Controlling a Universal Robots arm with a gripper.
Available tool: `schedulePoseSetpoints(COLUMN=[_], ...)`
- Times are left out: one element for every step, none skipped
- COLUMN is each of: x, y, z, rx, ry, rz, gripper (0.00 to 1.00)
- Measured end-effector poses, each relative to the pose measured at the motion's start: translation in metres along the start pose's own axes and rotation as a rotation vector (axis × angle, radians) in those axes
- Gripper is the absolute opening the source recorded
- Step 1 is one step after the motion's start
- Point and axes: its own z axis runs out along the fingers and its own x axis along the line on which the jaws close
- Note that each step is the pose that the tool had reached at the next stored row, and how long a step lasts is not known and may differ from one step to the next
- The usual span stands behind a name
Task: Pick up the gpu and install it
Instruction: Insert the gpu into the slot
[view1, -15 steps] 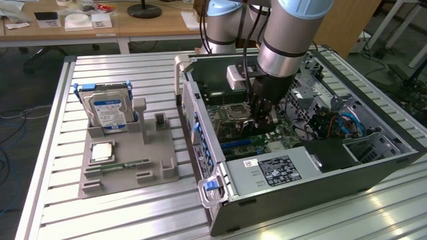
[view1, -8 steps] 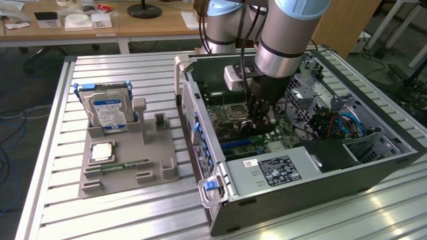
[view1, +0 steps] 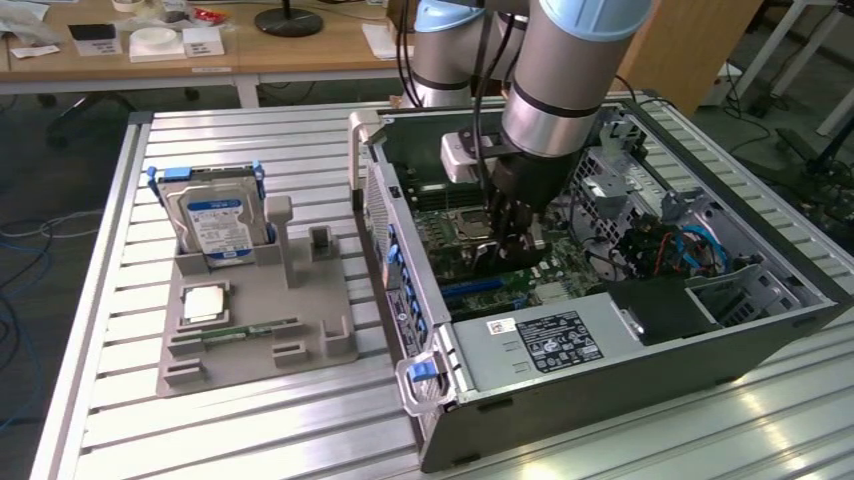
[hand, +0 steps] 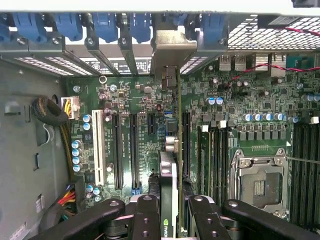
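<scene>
Arm's reaching down into the open PC case (view1: 694, 330), claw (hand: 175, 220) clamped on the gpu (hand: 169, 175), fingers (hand: 146, 220) pinching it from both sides. Card's held on edge over the motherboard (hand: 145, 110), long axis running parallel w/ the black expansion slots (hand: 135, 150), its silver end bracket (hand: 172, 47) up against the case's rear slot wall by the blue clips (hand: 107, 22). It looks thin & dark edge-on, w/ a green logo near the claw; can't tell if it's fully seated. In the exterior view the claw (view1: 514, 245) sits mid-case by the CPU socket (view1: 467, 218). Case lies on its side on a ribbed metal table (view1: 240, 420). On the exterior view's left, a grey parts holder (view1: 254, 320) carries a hard drive w/ blue-white label (view1: 214, 225), standing upright. Wooden desk (view1: 267, 50) behind.
</scene>
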Motion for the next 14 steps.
schedulePoseSetpoints(x=[-0.0001, -0.0003, -0.0004, -0.0006, -0.0007, -0.0007, -0.0007, -0.0007, -0.0006, -0.0005, -0.0004, -0.0003, -0.0002, -0.0001], y=[0.0004, 0.0006, 0.0007, 0.0008, 0.0010, 0.0014, 0.0017, 0.0018, 0.0019, 0.0022, 0.0024, 0.0026, 0.0027, 0.0029], z=[0.0001, 0.0001, 0.0002, 0.0002, 0.0002, 0.0002, 0.0002, 0.0003, 0.0003, 0.0003, 0.0003, 0.0002, 0.0003, 0.0003], rx=[0.0001, 0.0001, 0.0001, 0.0001, 0.0000, 0.0000, 0.0001, 0.0000, 0.0001, 0.0001, 0.0001, 0.0001, 0.0001, 0.0001], ry=[0.0000, -0.0001, -0.0002, -0.0002, -0.0001, 0.0000, 0.0000, 0.0000, -0.0001, 0.0000, 0.0002, 0.0003, 0.0003, 0.0003], rz=[0.000, 0.000, 0.000, 0.000, 0.000, 0.000, 0.000, 0.000, 0.000, 0.000, 0.000, 0.000, 0.000, 0.000], gripper=[0.27, 0.27, 0.27, 0.27, 0.27, 0.27, 0.27, 0.27, 0.27, 0.27, 0.27, 0.27, 0.27, 0.27])
